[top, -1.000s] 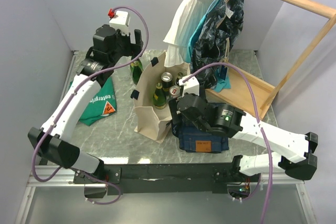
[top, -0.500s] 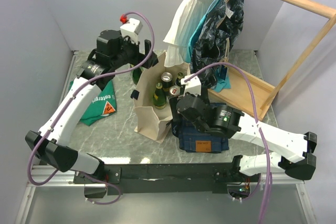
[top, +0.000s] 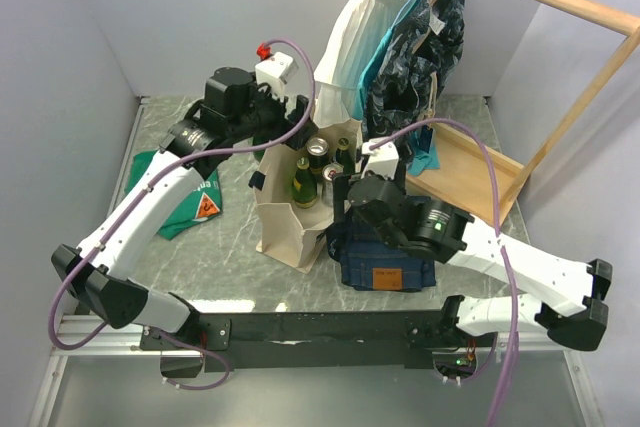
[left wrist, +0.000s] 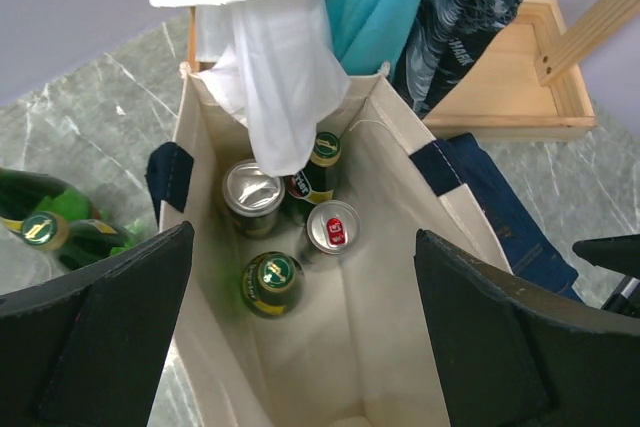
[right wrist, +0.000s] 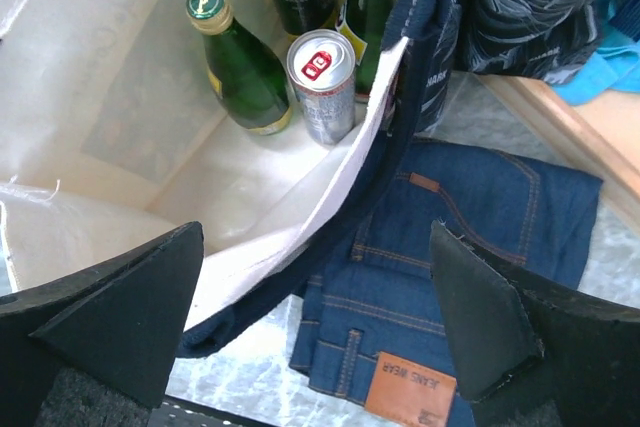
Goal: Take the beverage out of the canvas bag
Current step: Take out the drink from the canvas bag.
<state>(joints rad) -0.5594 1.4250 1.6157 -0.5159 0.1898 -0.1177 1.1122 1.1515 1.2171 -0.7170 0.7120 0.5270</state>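
Standing upright, mouth skyward, the canvas bag (left wrist: pixel 400 277) holds upright bottles (left wrist: pixel 268 282); left fingers (left wrist: pixel 100 337) and right fingers (right wrist: pixel 100 307) spread wide, empty.

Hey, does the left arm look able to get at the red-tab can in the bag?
Probably yes: the left pincer hangs open above the bag, and the can stands uncovered; the white cloth just hangs from the rack.
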